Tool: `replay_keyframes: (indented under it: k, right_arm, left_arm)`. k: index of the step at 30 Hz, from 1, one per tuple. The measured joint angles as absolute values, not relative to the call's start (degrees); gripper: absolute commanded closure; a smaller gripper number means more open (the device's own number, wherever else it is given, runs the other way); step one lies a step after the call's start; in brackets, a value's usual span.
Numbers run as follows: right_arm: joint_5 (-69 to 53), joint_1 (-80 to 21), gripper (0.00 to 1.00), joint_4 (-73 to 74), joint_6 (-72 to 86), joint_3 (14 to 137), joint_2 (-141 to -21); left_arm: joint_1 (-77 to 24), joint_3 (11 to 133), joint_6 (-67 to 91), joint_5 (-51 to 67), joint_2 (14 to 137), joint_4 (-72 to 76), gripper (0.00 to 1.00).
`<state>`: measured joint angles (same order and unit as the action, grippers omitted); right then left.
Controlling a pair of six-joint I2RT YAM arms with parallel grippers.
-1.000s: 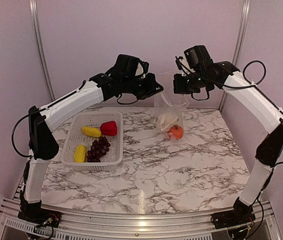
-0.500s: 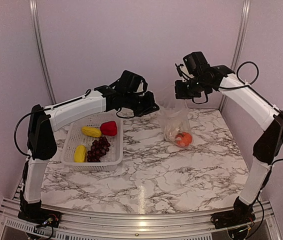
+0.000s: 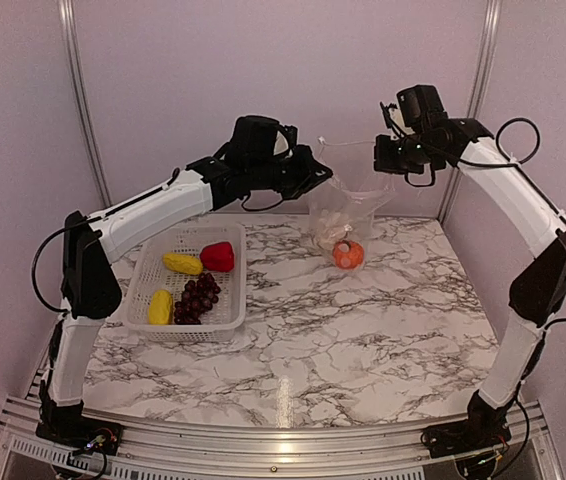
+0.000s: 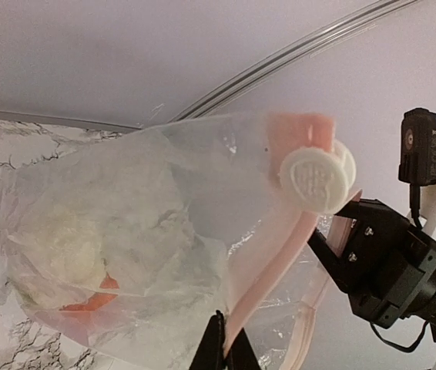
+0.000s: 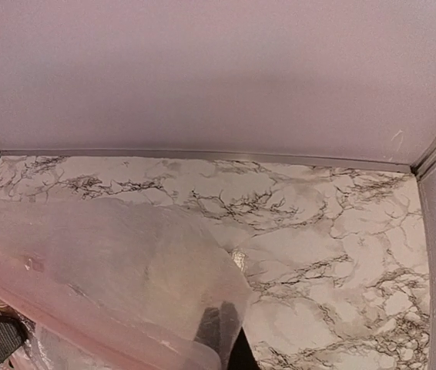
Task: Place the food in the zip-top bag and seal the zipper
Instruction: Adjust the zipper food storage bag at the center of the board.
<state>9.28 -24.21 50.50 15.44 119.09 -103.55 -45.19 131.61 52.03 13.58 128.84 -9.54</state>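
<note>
Zip-top bag above marble table

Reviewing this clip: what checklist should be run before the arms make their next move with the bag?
1. Grip of left gripper on the zip-top bag: ok, shut on its edge.
2. Grip of right gripper: ok, shut on the opposite edge.
3. All food bagged: not ok. The orange fruit is inside, but the grape bunch, red pepper and yellow pieces lie in the basket.
4. Seal of the zipper: not ok, strips look parted below the slider.
5. Bag clear of table: cannot tell.
</note>
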Motion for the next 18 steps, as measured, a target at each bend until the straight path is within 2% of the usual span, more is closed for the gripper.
replay_keyframes:
  k: [2,4,5,7,8,9,10,13,18]
  right_arm:
    - [8.0,-24.3,1.00,49.2,16.1,115.6,-102.1]
    - [6.7,-24.9,1.00,48.0,16.8,111.7,-101.2]
    - [6.2,-25.3,1.00,47.7,17.1,110.3,-101.1]
    - [5.0,-26.5,1.00,46.8,18.0,107.1,-101.1]
    - [4.3,-27.4,1.00,46.5,18.3,105.7,-101.2]
    - [3.7,-28.4,1.00,46.1,18.5,104.6,-101.2]
    - [2.7,-29.5,1.00,45.5,18.9,103.6,-101.2]
    - [-0.5,-32.5,1.00,43.3,20.3,100.7,-101.2]
    - [-4.4,-34.9,1.00,40.6,22.3,95.6,-101.2]
  left_arm:
    - [-44.9,127.4,51.7,13.5,128.0,-8.9,0.96]
    - [-44.6,122.0,50.6,13.0,126.9,-9.1,0.84]
    - [-44.5,119.9,49.8,12.8,126.5,-9.3,0.71]
    - [-44.2,114.4,48.3,11.9,125.0,-10.0,0.54]
    - [-44.1,112.1,47.2,11.4,124.3,-10.7,0.42]
    - [-44.1,109.9,46.2,10.9,123.3,-11.3,0.15]
    - [-44.1,107.7,44.9,10.3,122.0,-12.0,0.03]
    - [-43.9,99.6,42.3,8.9,115.7,-12.6,0.01]
    - [-43.9,84.5,38.3,8.5,98.2,-13.3,0.01]
